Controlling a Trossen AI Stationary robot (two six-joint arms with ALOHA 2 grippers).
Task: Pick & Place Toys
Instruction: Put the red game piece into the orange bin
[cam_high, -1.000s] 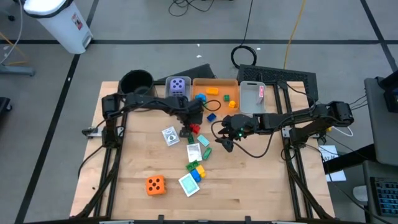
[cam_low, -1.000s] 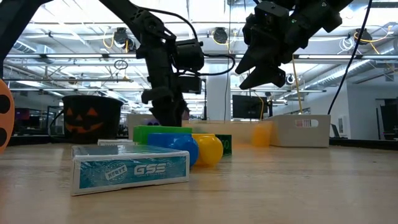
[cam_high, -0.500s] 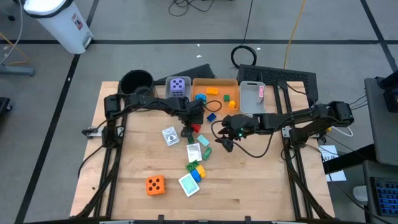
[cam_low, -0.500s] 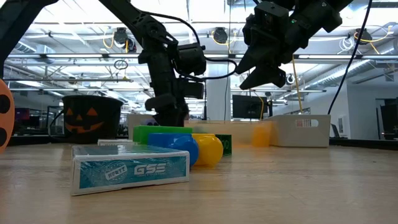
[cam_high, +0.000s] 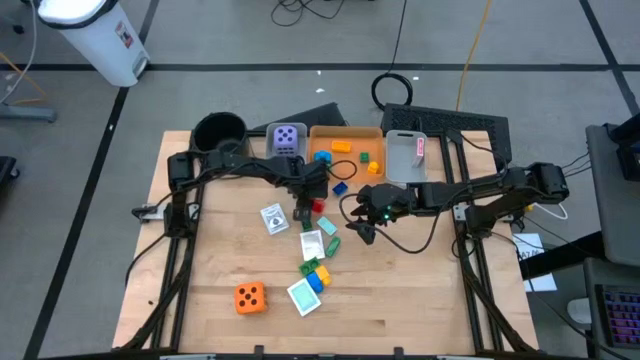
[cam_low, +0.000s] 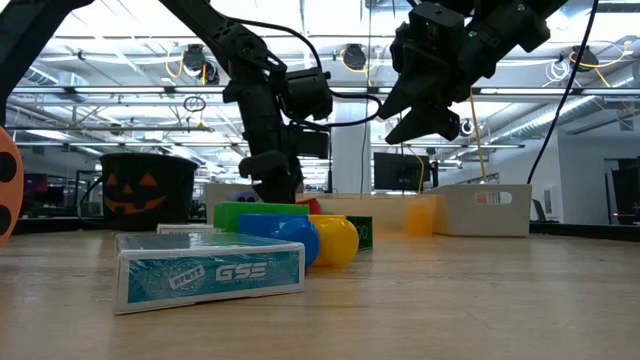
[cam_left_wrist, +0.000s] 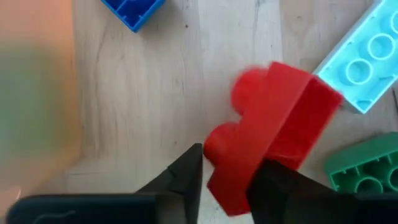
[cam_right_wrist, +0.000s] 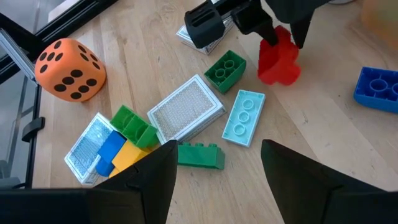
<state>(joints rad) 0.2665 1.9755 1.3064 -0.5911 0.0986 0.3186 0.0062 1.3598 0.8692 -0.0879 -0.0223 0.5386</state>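
A die (cam_high: 250, 297) lies near the table's (cam_high: 400, 300) front, left of the brick-and-card cluster (cam_high: 314, 262); another die (cam_high: 287, 137) sits behind.

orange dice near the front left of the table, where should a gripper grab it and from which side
Judging by its pose, take the orange dice from straight above, with the fingers closing on two opposite flat side faces. It sits square on the table with free wood all around; the nearest card lies apart to one side. Its flat faces suit a parallel pinch, though the jaws would need to open wide.

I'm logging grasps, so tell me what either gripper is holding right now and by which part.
The left gripper pinches the red brick by one end. The right gripper holds nothing.
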